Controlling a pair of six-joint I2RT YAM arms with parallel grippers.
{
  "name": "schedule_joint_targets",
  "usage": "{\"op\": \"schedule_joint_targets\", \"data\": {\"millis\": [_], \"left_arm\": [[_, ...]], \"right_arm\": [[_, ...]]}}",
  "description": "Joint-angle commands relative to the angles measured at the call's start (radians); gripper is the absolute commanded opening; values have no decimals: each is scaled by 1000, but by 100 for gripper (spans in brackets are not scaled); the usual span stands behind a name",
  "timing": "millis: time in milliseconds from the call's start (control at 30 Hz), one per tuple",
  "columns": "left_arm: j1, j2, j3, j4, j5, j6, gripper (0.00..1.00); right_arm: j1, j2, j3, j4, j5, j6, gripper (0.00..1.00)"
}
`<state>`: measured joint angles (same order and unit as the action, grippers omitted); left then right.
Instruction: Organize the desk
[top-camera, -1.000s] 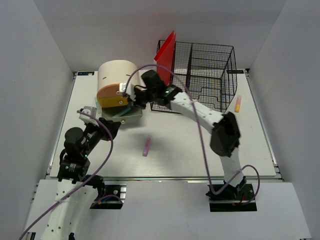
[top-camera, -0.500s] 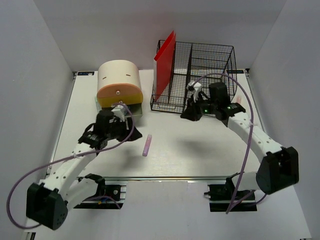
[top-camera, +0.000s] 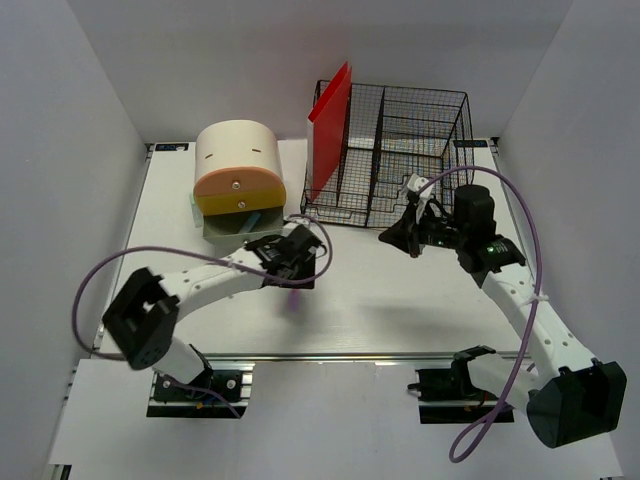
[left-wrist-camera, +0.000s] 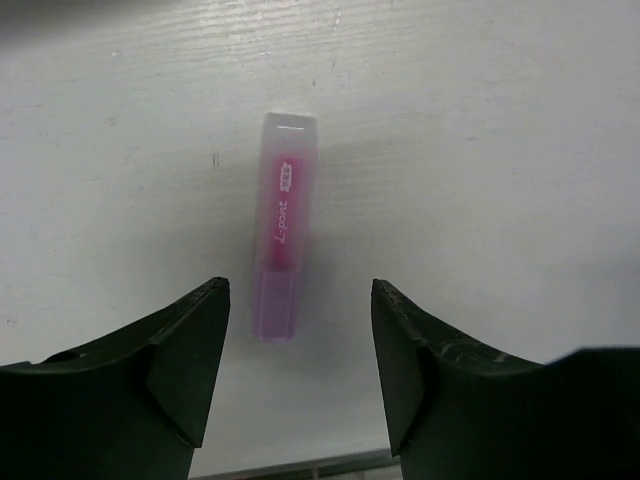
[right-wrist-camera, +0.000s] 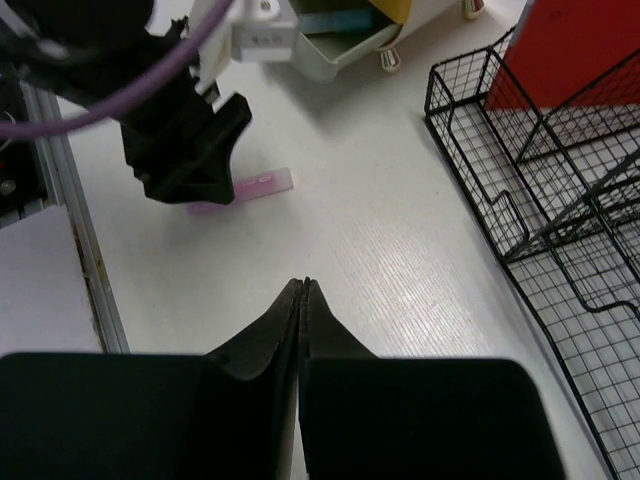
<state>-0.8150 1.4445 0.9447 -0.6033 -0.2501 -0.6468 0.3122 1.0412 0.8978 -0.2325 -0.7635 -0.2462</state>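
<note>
The desk (top-camera: 400, 300) is a white tabletop. On it lies a pink highlighter (left-wrist-camera: 281, 240), also visible as a pink highlighter (top-camera: 292, 302) near the middle. My left gripper (left-wrist-camera: 300, 290) hovers open over the highlighter's near end, which lies between the fingers, closer to the left one, untouched. In the top view the left gripper (top-camera: 294, 282) covers most of the highlighter. My right gripper (right-wrist-camera: 303, 285) is shut and empty above bare desk. From above, the right gripper (top-camera: 386, 238) sits just in front of the wire basket.
A black wire basket (top-camera: 410, 150) stands at the back with a red folder (top-camera: 330, 125) upright in its left end. A cream-and-orange drawer box (top-camera: 238, 165) is at the back left, its drawer (top-camera: 240, 222) pulled open. A metal rail (top-camera: 330, 355) edges the front.
My left arm has swung right from beside the drawer box to over the highlighter. My right arm has pulled back from the drawer box to the front of the basket.
</note>
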Motion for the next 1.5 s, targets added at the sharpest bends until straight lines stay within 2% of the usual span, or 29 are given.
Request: {"op": "schedule_joint_targets", "data": {"millis": [0,67,133,333,767,1233,1333,1367,1467], "left_arm": [[-67,124,83,-84,-193,-59,69],[-91,174,135,-98,-238,-65,68],[-102,220,163,-102,-259,-71,62],[-102,243,171,-75,-275,-63,58],[-64,269,88,53,-189,-28,52],[-24,298,37,80,-107,-13,41],[-24,287,34,74,-107,-14,27],[-24,283,39,68,-104,-14,16],[-35,209,63,47,-97,-19,0]], "right_arm": [[-25,-20,-13,32,-40,-25,0],[-38,-24,-11,25,-49,-33,0],[-45,-32,-16,24,-60,-34,0],[-76,-46,-17,22,-95,-34,0],[-128,-32,-22,19,-137,-31,0],[-173,-38,-23,16,-191,-31,0],[-179,-36,-23,13,-198,-33,0],[-182,-36,-22,12,-203,-33,0],[-183,-36,-20,7,-211,-39,0]]}}
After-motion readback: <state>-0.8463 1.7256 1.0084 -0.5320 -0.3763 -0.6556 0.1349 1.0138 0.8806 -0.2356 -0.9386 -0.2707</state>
